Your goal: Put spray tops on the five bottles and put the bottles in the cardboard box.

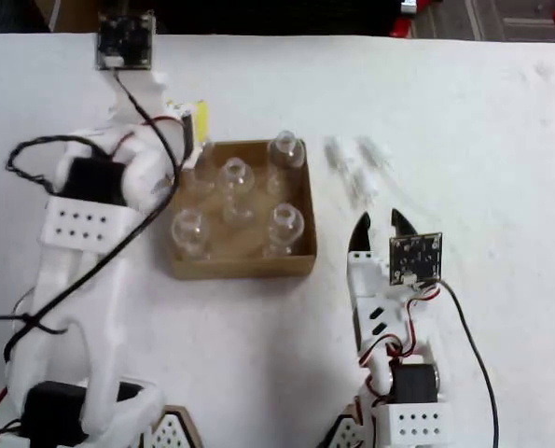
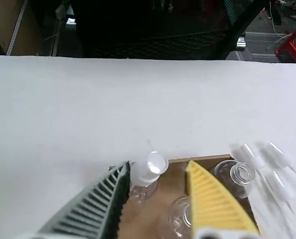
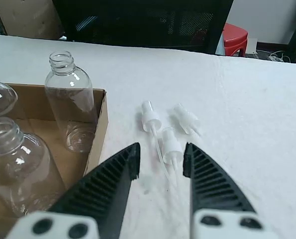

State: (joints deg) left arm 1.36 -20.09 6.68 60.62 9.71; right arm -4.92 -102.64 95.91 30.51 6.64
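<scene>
A cardboard box [image 1: 300, 201] sits mid-table holding several clear bottles, among them one at the far right corner [image 1: 284, 149] with a bare neck [image 3: 70, 99]. My left gripper [image 1: 195, 140] hangs open over the box's far left corner. Between its grey and yellow fingers stands a bottle with a white rounded top [image 2: 148, 172], close to the grey finger [image 2: 115, 191]. Three loose white spray tops [image 1: 356, 168] lie on the table right of the box. My right gripper [image 3: 161, 159] is open just short of the nearest spray top [image 3: 170, 144], with nothing between its black fingers.
The box wall [image 3: 95, 144] stands close beside my right gripper. White table stretches far and right of the spray tops [image 2: 262, 159]. The left arm's body and cables [image 1: 81, 243] fill the table's left side. Dark furniture lies beyond the far edge.
</scene>
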